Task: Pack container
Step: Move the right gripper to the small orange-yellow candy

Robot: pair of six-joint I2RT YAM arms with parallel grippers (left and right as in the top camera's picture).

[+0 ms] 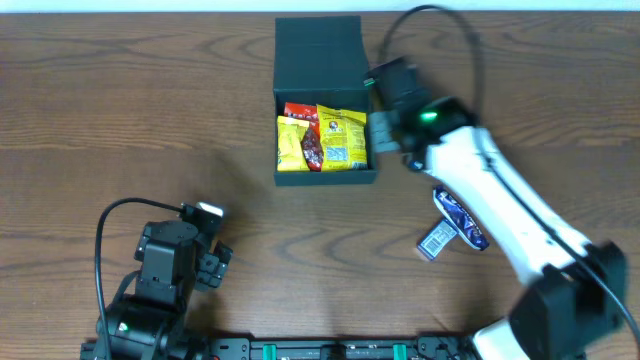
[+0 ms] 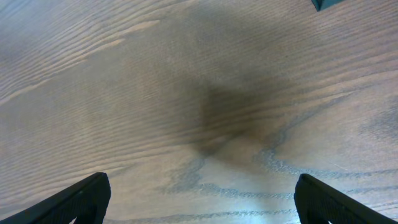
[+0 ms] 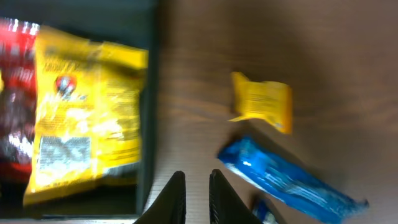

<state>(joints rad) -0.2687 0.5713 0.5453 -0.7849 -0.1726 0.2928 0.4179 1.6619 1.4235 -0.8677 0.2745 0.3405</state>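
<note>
The container (image 1: 325, 175) is a dark teal box in the middle of the table, with its flap lid (image 1: 318, 45) open at the back. Inside lie yellow packets (image 1: 325, 140) and a red packet (image 1: 298, 112). My right gripper (image 1: 385, 128) hovers just outside the box's right wall (image 3: 148, 124), with its fingers (image 3: 198, 190) shut and empty. In the right wrist view the yellow packet (image 3: 87, 112) and the red one (image 3: 15, 93) lie in the box. My left gripper (image 1: 215, 258) is open and empty (image 2: 202, 205) over bare table at the front left.
A small yellow packet (image 3: 264, 102) and a blue packet (image 3: 286, 180) lie on the table right of the box. The blue packet (image 1: 460, 215) lies under my right arm, and a small blue-white one (image 1: 437, 242) lies to the left of the arm. A box corner (image 2: 323, 4) shows in the left wrist view.
</note>
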